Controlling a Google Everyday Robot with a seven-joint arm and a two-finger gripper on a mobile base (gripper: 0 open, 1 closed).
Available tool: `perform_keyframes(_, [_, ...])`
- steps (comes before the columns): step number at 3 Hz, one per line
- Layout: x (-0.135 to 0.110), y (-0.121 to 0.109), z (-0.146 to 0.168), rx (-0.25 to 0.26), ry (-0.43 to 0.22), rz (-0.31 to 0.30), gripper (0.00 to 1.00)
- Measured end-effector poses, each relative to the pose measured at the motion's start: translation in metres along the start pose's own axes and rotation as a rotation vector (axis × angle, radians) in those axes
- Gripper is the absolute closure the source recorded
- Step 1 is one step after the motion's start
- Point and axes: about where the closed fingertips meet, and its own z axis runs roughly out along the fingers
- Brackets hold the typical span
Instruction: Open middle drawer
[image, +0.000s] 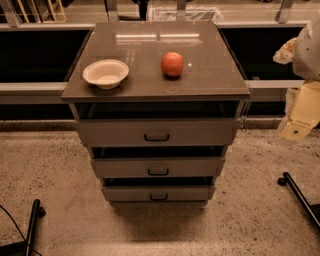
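Observation:
A grey cabinet with three flat-fronted drawers stands in the middle of the camera view. The middle drawer has a mid-sized front with a small dark loop handle. It sits between the tallest top drawer and the shortest bottom drawer. A dark gap shows above each front. My gripper, pale yellow below a white arm part, hangs at the right edge of the view. It is well to the right of the cabinet, higher than the cabinet top, and touches nothing.
A white bowl and a red-orange round fruit sit on the cabinet top. Black legs with castors stand on the speckled floor at lower left and lower right. A low rail and dark panels run behind the cabinet.

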Motion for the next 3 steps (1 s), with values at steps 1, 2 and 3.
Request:
perform_keyframes(1, [0.0,0.0,0.0,0.0,0.0,0.0,0.0])
perform_keyframes(2, [0.003,-0.004,0.062,-0.058,-0.147,-0.008,0.0])
perform_keyframes(3, [0.037,0.033,0.187,-0.234,-0.346,0.188,0.0])
